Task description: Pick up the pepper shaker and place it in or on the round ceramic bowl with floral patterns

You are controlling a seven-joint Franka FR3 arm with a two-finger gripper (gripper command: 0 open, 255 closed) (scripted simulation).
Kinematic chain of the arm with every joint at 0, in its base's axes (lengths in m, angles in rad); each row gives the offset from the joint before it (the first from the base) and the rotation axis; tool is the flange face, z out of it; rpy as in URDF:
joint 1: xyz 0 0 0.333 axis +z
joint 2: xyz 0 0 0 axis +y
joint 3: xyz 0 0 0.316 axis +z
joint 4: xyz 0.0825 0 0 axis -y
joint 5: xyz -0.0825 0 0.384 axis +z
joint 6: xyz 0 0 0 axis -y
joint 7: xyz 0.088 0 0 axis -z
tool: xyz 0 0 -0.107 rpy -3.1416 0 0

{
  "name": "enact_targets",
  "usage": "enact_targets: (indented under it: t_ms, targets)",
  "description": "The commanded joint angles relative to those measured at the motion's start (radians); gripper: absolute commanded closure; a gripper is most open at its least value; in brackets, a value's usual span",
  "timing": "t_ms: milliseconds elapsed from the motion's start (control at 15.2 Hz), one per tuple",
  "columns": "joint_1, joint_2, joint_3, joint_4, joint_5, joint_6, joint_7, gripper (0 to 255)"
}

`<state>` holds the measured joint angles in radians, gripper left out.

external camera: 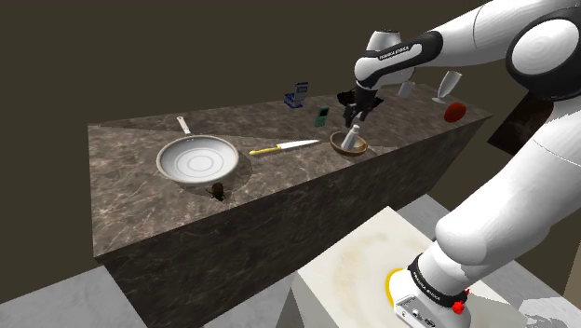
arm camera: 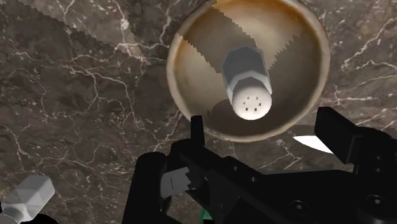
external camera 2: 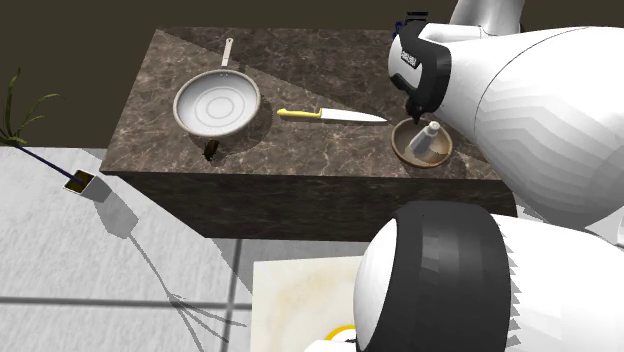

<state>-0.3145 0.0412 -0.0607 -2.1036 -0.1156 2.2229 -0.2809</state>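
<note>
The pepper shaker (external camera: 353, 139) (external camera 2: 428, 138) (arm camera: 249, 89), pale grey with a holed top, stands inside the round brown bowl (external camera: 338, 146) (external camera 2: 404, 150) (arm camera: 184, 83) on the dark marble counter. It leans slightly in the shoulder view. My black gripper (external camera: 356, 116) (external camera 2: 413, 112) (arm camera: 264, 127) hovers just above the bowl. Its fingers (arm camera: 331, 127) stand apart and touch neither the shaker nor the bowl. Nothing is between them.
A white frying pan (external camera: 197, 160) (external camera 2: 217, 104) and a yellow-handled knife (external camera: 284, 147) (external camera 2: 330, 115) lie on the counter beside the bowl. A second grey shaker (arm camera: 28, 197) stands near the gripper. Glasses (external camera: 447, 86), a red object (external camera: 455, 113) and a blue box (external camera: 296, 95) line the far edge.
</note>
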Motion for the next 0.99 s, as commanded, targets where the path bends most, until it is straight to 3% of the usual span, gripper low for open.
enact_targets:
  t_ms: [0, 132, 396, 924]
  targets:
    - [0.0, 0.0, 0.0, 0.0, 0.0, 0.0, 0.0, 0]
    - [0.0, 0.0, 0.0, 0.0, 0.0, 0.0, 0.0, 0]
    - [0.006, -0.057, 0.006, 0.062, 0.004, -0.12, -0.002, 0]
    - [0.006, -0.057, 0.006, 0.062, 0.004, -0.12, -0.002, 0]
